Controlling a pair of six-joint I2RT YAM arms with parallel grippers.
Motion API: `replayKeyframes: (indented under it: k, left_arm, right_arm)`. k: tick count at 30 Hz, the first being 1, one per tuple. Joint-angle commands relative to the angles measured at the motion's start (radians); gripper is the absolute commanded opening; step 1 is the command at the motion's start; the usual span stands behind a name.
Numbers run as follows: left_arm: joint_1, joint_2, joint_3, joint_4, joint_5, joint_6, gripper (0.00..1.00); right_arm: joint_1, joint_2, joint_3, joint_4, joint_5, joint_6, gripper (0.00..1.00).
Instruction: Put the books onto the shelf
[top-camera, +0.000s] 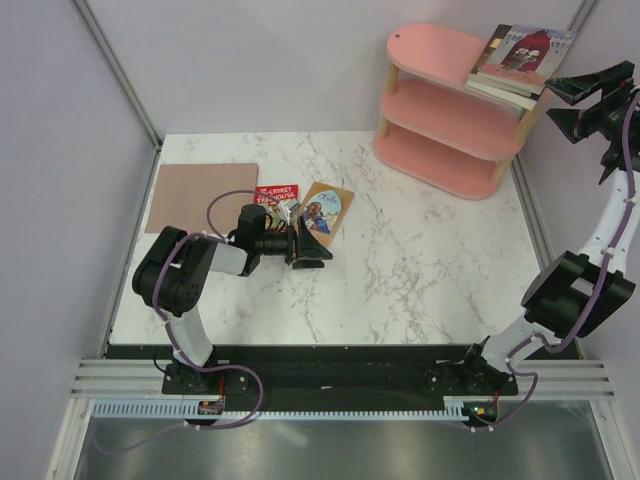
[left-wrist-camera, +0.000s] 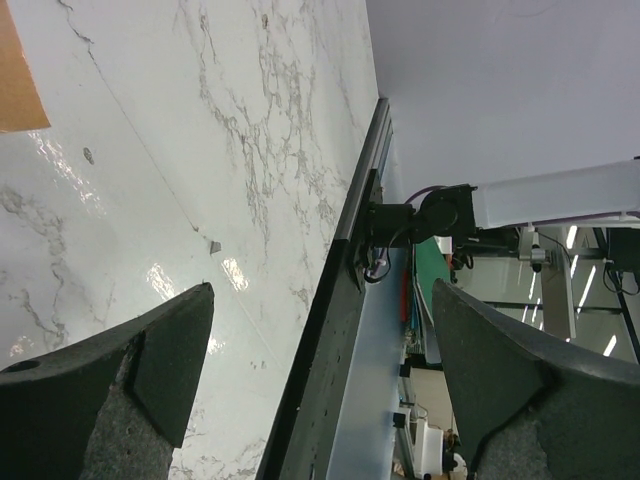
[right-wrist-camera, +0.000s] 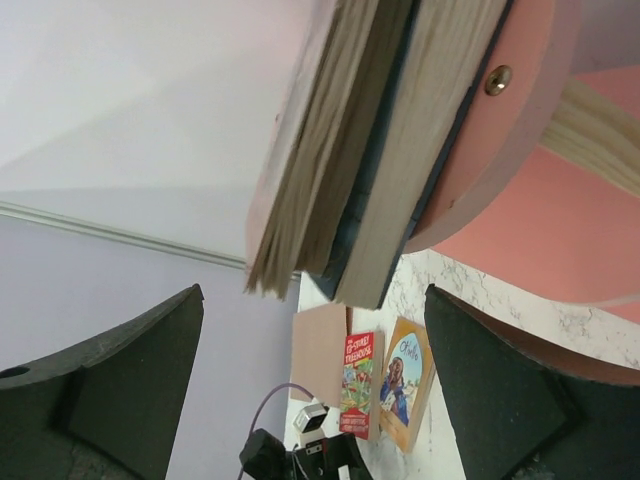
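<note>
Left gripper (left-wrist-camera: 320, 300), jaws wide and empty, nearer arm, low at the near ends of red book (top-camera: 276, 197) and tan book (top-camera: 327, 208), flat, long axes running away; right gripper (top-camera: 556, 100), likewise wide, beside stacked books (top-camera: 520, 55) on shelf (top-camera: 440, 105).

From the right wrist I see a stack of books (right-wrist-camera: 370, 150) lying on the top pink board of the shelf (right-wrist-camera: 530, 110), page edges toward me and overhanging the rim (a brass screw (right-wrist-camera: 497, 79) shows in that rim). My right gripper (right-wrist-camera: 312, 330) stands spread wide with nothing between its fingers. Far off on the marble table (right-wrist-camera: 500, 310), the red book (right-wrist-camera: 359, 398) and the tan book (right-wrist-camera: 405, 395) lie side by side, the brown mat (right-wrist-camera: 320, 352) just beyond them
</note>
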Motion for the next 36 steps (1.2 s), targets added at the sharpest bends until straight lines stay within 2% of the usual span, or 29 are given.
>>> replayKeyframes:
  k: [1,3,7,10,11,13,15,17,21,23,25,28,32,33,36]
  left_arm:
    - [-0.006,-0.037,-0.005,0.020,0.018,0.049,0.96]
    - [-0.006,-0.049,-0.002,0.017,0.004,0.060,0.96]
    - [0.003,-0.095,0.056,-0.109,-0.056,0.135,0.97]
    - [0.022,-0.138,0.183,-0.388,-0.189,0.256,0.98]
    - [0.026,-0.138,0.271,-0.537,-0.237,0.286,0.99]
    - [0.043,-0.125,0.361,-0.675,-0.373,0.355,0.99]
    - [0.060,-0.088,0.486,-0.834,-0.479,0.391,1.00]
    - [0.089,-0.065,0.547,-0.904,-0.531,0.400,1.00]
    - [0.141,0.016,0.679,-1.043,-0.625,0.388,1.00]
    - [0.155,0.046,0.740,-1.088,-0.675,0.388,1.00]
    - [0.155,0.090,0.798,-1.166,-0.711,0.389,1.00]
    - [0.155,0.122,0.835,-1.236,-0.775,0.394,1.00]
    - [0.157,0.130,0.826,-1.267,-0.869,0.417,1.00]
    - [0.157,0.138,0.825,-1.275,-0.874,0.420,1.00]
    - [0.157,0.144,0.803,-1.286,-0.893,0.431,1.00]
  right_arm:
    - [-0.011,-0.138,-0.056,0.031,-0.017,-0.028,0.98]
    - [-0.011,-0.192,-0.114,0.031,-0.003,-0.051,0.98]
    - [0.050,-0.452,-0.387,0.010,0.119,-0.130,0.98]
    - [0.191,-0.581,-0.590,-0.012,0.221,-0.214,0.98]
    - [0.273,-0.597,-0.631,-0.058,0.250,-0.248,0.98]
    - [0.344,-0.612,-0.758,-0.098,0.305,-0.334,0.96]
    - [0.440,-0.623,-0.897,-0.083,0.339,-0.354,0.92]
    - [0.536,-0.623,-0.978,-0.028,0.405,-0.345,0.88]
    - [0.699,-0.487,-1.113,0.136,0.465,-0.285,0.70]
    - [0.785,-0.406,-1.118,0.245,0.491,-0.259,0.70]
    - [0.861,-0.259,-1.081,0.326,0.496,-0.241,0.71]
    - [0.944,-0.068,-0.972,0.399,0.477,-0.219,0.72]
    - [1.003,0.105,-0.807,0.446,0.476,-0.167,0.71]
    - [1.007,0.163,-0.791,0.457,0.471,-0.150,0.67]
    - [1.011,0.249,-0.760,0.552,0.439,-0.075,0.64]
